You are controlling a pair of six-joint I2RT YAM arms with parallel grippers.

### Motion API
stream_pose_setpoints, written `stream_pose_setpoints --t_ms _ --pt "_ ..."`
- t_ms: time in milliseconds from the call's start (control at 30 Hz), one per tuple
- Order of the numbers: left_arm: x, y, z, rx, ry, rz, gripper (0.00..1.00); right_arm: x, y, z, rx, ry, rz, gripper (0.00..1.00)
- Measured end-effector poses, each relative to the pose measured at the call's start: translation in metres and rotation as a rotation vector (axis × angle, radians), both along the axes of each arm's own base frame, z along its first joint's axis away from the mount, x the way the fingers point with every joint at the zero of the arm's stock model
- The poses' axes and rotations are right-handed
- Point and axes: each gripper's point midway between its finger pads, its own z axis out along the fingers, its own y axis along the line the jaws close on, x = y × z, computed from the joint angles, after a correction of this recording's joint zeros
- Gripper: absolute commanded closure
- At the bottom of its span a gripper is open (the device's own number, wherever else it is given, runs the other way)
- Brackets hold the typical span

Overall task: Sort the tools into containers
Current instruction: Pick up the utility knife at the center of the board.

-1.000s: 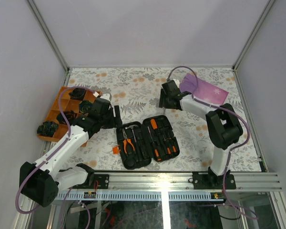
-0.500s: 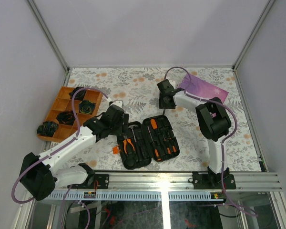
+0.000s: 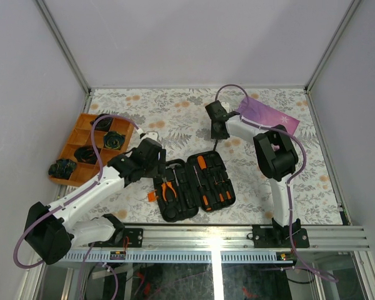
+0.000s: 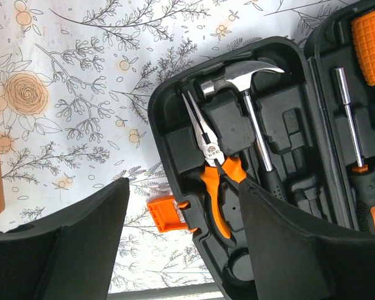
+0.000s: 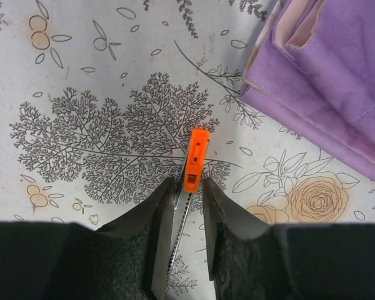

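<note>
So here's the scene: a black rounded hard-shell tool case [image 3: 178, 214] lies flat open on the floral-print table cover [image 3: 175, 109], close to the arm bases. The left half has a steel-headed hammer with a black handle [image 4: 253, 115] sitting in its moulded slot. Just beside it are long-nose pliers with orange grips [image 4: 212, 156], also seated. A small orange latch [image 4: 165, 214] sticks out of the case's left edge. The right half holds the black-and-orange screwdrivers [image 3: 203, 169], lined up in their slots.

The left gripper [image 4: 182, 190] hovers over the case's left edge. Its fingers are spread wide either side of the pliers and latch, and it's holding nothing.

The right gripper [image 5: 187, 182] is over on the far side of the case, just next to a folded purple cloth [image 5: 325, 75]. Its fingers are pulled in narrow around one stray tool, a thin steel strip with a small orange rectangular end [image 5: 195, 156]. The steel part runs between the fingers and the orange end pokes out past the tips. There's a sliver of gap beside the steel, so honestly I can't tell if it's actually pinched. The thing is lying on the cover, not lifted off it. It's apart from the case, not in a slot.

Off to the left sits an orange divided tray [image 3: 75, 134] with black coiled lumps [image 3: 112, 139] in its compartments. One more lump sits at the tray's near-left corner.
</note>
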Motion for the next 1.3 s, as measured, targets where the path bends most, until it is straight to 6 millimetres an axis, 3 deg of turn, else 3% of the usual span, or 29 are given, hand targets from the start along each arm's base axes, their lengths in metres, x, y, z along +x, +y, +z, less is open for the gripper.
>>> stream_pose_setpoints --t_ms 367,633,800,933,1300 --pt "-0.001 0.001 0.0 0.01 -0.002 0.0 0.31 0.01 -0.008 0.0 0.015 0.0 -0.009 0.83" --pt "-0.001 0.001 0.0 0.01 -0.002 -0.001 0.31 0.019 -0.003 0.001 0.028 -0.021 0.105 0.88" --pt "-0.001 0.001 -0.001 0.012 0.0 -0.001 0.31 0.007 -0.009 0.004 0.016 -0.039 0.182 0.88" --pt "-0.001 0.001 -0.001 0.014 0.0 0.0 0.31 -0.005 -0.016 0.018 0.002 -0.069 0.239 0.88" --pt "-0.001 0.001 -0.002 0.015 0.001 0.001 0.31 -0.027 -0.023 0.086 0.018 -0.246 0.365 0.88"
